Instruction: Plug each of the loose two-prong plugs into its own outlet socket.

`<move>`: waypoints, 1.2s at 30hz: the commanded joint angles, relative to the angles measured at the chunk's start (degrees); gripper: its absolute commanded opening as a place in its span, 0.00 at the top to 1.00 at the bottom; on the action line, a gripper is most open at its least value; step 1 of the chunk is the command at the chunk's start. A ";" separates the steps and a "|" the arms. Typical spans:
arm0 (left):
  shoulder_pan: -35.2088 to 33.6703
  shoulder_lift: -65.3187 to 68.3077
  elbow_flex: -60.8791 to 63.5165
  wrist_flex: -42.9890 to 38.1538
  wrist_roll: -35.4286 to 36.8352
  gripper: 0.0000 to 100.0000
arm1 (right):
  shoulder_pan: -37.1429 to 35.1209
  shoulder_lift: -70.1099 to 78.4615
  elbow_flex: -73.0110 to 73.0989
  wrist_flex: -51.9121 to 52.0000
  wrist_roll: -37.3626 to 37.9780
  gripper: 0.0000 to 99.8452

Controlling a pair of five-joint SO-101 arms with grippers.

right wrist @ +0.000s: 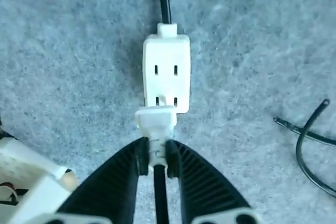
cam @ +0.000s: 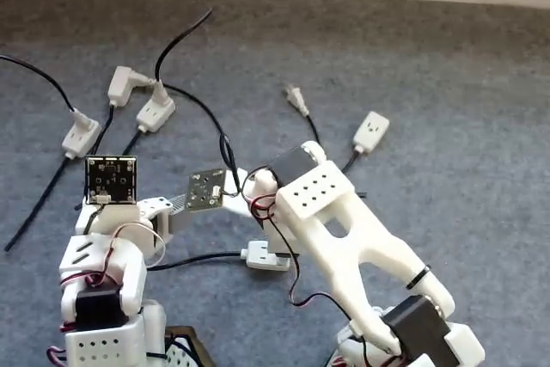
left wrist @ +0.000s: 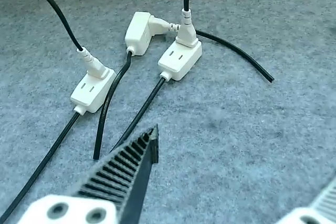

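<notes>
White two-prong plug (right wrist: 156, 120) is being pinched at its neck by the right gripper (right wrist: 156, 149). The black fingers (right wrist: 126, 171) are pressing in from both sides, and the plug's black cord is running back between them. The plug face is butting against the near end of a white outlet block (right wrist: 166, 66) and covering part of the nearer slot pair. The farther slot pair is showing free. Cannot tell whether the prongs are seated. The block's own black cable is leaving from its far end. The block is lying on grey carpet (right wrist: 63, 51), with a bare black wire end (right wrist: 307, 129) curling apart from it.

In the high view a white block (cam: 266, 257) is lying near-centre, partly under the right arm (cam: 344, 221), with a cable going left. It is the same block.

The left gripper (left wrist: 241, 161) is hanging spread wide over the carpet, gripping nothing. Its ribbed finger (left wrist: 134, 166) is pointing toward the far-left group. There the leftmost socket (left wrist: 93, 88) and second socket (left wrist: 180, 59) are each carrying a plug, with a white angled piece (left wrist: 140, 31) lying just beside the second.

At far centre-right a loose plug (cam: 296, 99) is lying unplugged. A free socket (cam: 371, 131) is sitting near it on the right, not touching.
</notes>
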 commanded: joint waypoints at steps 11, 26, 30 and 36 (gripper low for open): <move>1.27 0.04 -0.48 -0.88 0.62 0.53 | 1.45 0.04 0.04 -2.59 1.49 0.99; 1.36 0.04 -0.48 -0.79 0.62 0.53 | 6.46 0.04 -9.54 6.64 4.13 0.99; 1.36 0.04 -0.48 -0.79 0.62 0.53 | 5.85 0.13 -9.98 7.34 4.13 0.99; 1.36 0.04 -0.66 -0.79 0.62 0.53 | 5.67 -0.57 -8.31 3.74 -0.70 0.99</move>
